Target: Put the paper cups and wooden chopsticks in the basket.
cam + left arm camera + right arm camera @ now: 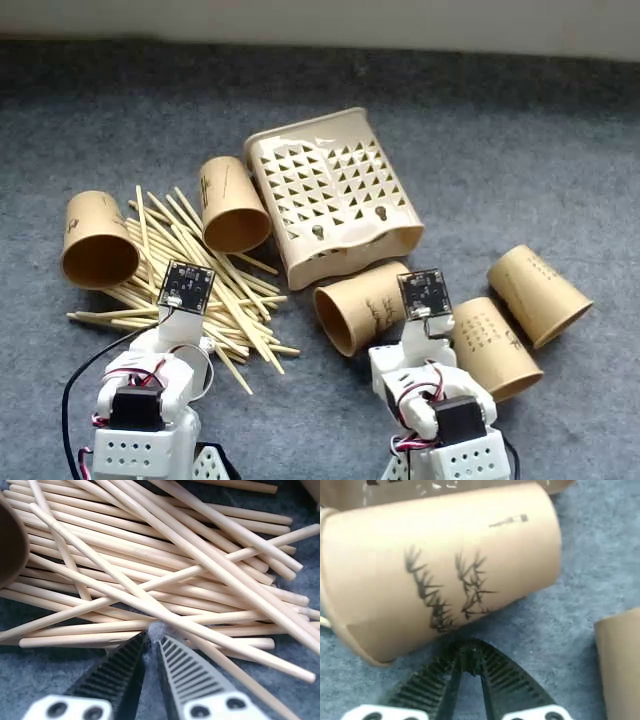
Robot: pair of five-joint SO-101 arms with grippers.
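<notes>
A heap of wooden chopsticks lies on the grey carpet, left of the cream basket. Two paper cups lie on their sides at the heap's far edge. My left gripper is shut with nothing in it, its tips just short of the nearest chopsticks. A third cup lies below the basket. My right gripper is shut and empty right beside this cup. Two more cups lie to the right.
The left arm stands over the near side of the chopstick heap, and the right arm sits between the middle cup and the right-hand cups. A cup's rim borders the heap. Bare carpet stretches behind the basket.
</notes>
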